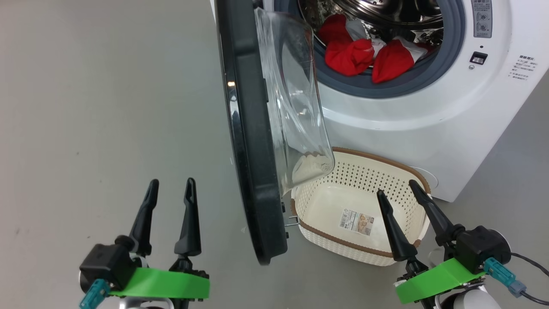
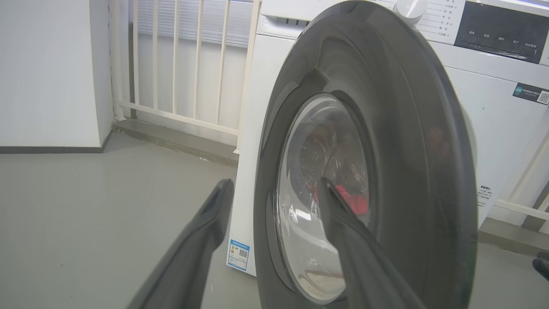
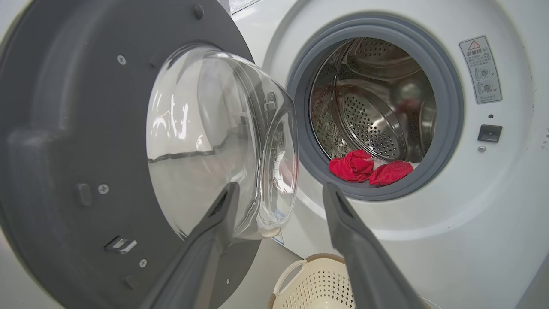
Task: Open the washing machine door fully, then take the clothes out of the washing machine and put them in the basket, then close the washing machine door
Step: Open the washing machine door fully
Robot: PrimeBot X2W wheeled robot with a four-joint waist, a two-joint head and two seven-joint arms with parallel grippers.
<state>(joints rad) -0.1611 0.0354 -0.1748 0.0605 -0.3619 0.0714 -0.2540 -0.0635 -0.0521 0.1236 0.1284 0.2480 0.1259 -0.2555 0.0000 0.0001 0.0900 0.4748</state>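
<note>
Hovering with left end effector (image 1: pixel 171 182) wide and empty beside the open washing machine door (image 1: pixel 248 150). Holding right end effector (image 1: pixel 396 188) wide and empty by the basket (image 1: pixel 326 242), sitting before the washing machine (image 1: pixel 429 128). Leaving the clothes (image 1: pixel 349 56) inside the drum (image 3: pixel 373 107).

Black-rimmed round washing machine door (image 1: pixel 251 128) stands edge-on down the head view's centre and splits your space. Its clear glass bowl (image 1: pixel 296 98) bulges right, overlapping the left rim of the cream perforated plastic basket (image 1: pixel 364 180) at lower centre. At upper right, the grey rubber-ringed port (image 1: pixel 386 88) is unobstructed. Left half is grey floor (image 1: pixel 85 107), room to move. Your left gripper (image 1: pixel 171 182) sits on that side, door between it and the port.
</note>
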